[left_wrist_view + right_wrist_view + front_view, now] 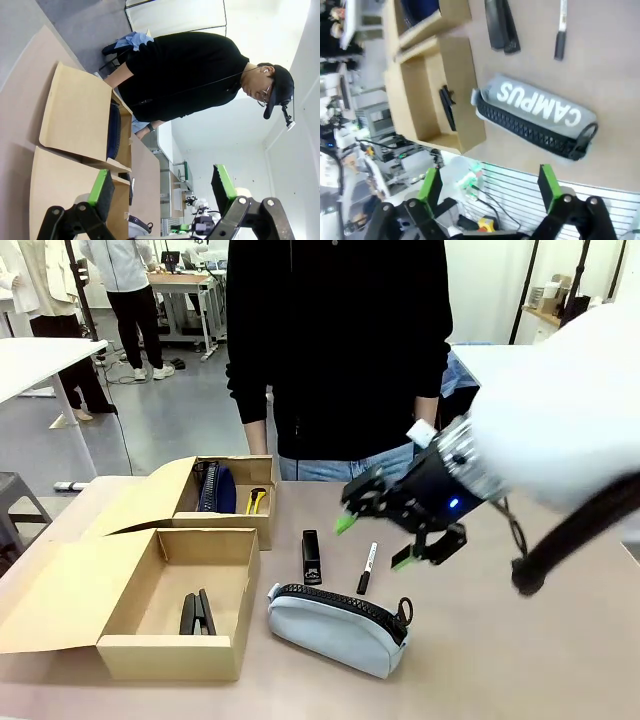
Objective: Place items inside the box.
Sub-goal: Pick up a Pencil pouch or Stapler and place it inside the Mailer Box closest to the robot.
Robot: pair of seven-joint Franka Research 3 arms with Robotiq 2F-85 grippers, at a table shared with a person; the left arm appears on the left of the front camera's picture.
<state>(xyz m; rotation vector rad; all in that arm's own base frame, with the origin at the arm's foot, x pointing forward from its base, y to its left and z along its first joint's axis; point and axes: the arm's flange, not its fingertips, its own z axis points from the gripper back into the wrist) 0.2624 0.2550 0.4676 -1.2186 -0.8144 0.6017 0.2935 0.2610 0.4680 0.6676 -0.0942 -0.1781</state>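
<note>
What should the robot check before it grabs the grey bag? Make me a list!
1. Right gripper open and empty: ok.
2. Grey pouch lying free, nothing on top of it: ok.
3. Pouch zip closed: ok, it looks shut.
4. Person not reaching over the pouch: ok.
5. Enough room in the near box: cannot tell; a stapler already lies in it.
</note>
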